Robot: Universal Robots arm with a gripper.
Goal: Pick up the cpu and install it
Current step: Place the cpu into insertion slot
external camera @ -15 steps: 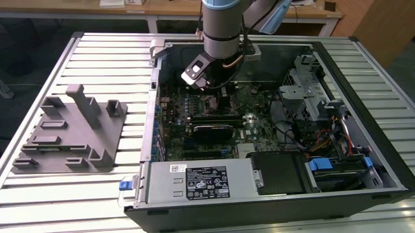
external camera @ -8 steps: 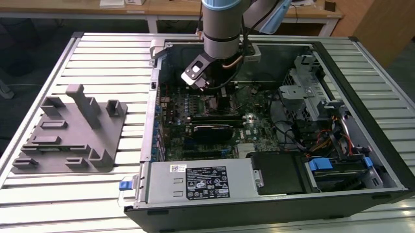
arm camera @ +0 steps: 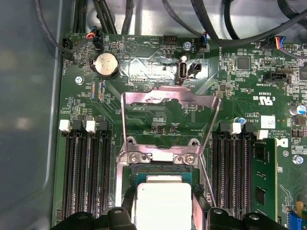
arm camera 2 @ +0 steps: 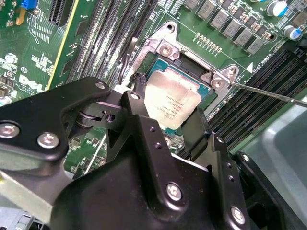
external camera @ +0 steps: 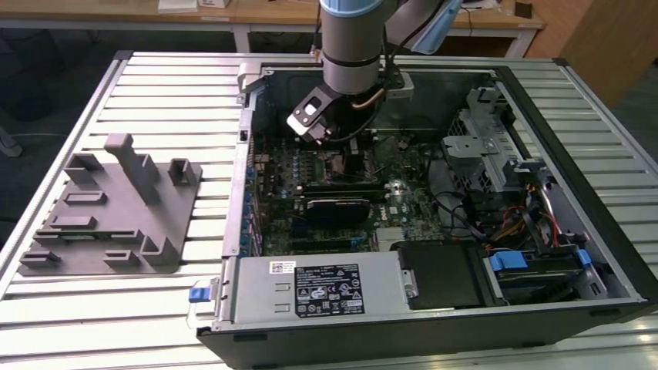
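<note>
The cpu [arm camera 2: 171, 101], a flat square chip with a silver top, lies in the socket [arm camera 2: 158, 52] on the green motherboard [arm camera: 240, 91]. My gripper [arm camera 2: 168, 109] reaches down into the open computer case [external camera: 575, 100], and its black fingers [arm camera 2: 139, 88] stand open on either side of the chip. In the first wrist view the cpu [arm camera: 163, 203] sits between those fingers [arm camera: 125, 207], level with the socket frame. The metal load plate [arm camera: 168, 98] stands flipped up, and the thin lever [arm camera 2: 268, 94] sticks out to one side. In the exterior view the gripper [external camera: 320, 132] hangs over the board.
Rows of black memory slots [arm camera: 86, 172] flank the socket, one with a module [arm camera: 261, 177]. A grey labelled power supply [external camera: 319, 289] fills the case's near side, with the drive cage [external camera: 494, 150] and cables at the exterior view's right. A grey fixture [external camera: 113, 208] lies on the slatted table.
</note>
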